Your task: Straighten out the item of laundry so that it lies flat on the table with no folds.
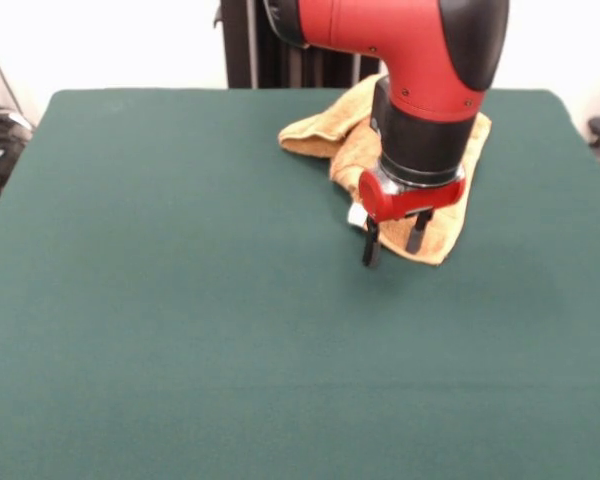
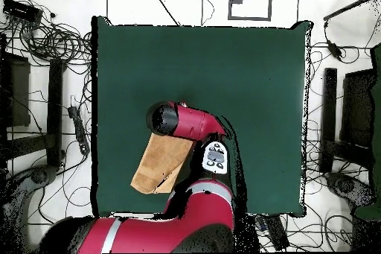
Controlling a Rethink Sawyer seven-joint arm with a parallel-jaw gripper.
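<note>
You had the gripper [image 1: 395, 243] hanging low over the near corner of the hand towel [image 1: 445, 225], with its two black fingers [image 1: 371, 246] spread apart and nothing between them. One finger stood on the bare green felt just off the towel's edge, beside the small white tag [image 1: 357, 214]; the other stood over the cloth. Whether the tips touched the desk [image 1: 180, 300] could not be told from either view.

The towel lay bunched toward the far side of the desk, mostly behind the arm's wrist in the front view. Its far part was folded over on itself, with a thick rolled lobe pointing out to one side. In the overhead view it showed as a skewed wedge [image 2: 158, 165] with a lighter flap turned up at its lower corner, close to the desk's edge on the robot's side.

The risks, as you should have weighed them:

- Closing with one finger off the cloth would likely have caught only the hem or the tag, and a thin hold like that tends to slip under a pull.
- Pressing down too far could have pinched the felt with the terry, lifting or rucking the desk cover.
- Pulling that corner toward the middle of the desk might have dragged the whole bundle along without opening the fold, since nothing held the far side.
- Any pull toward the robot's side could have carried the towel off the desk.
</note>
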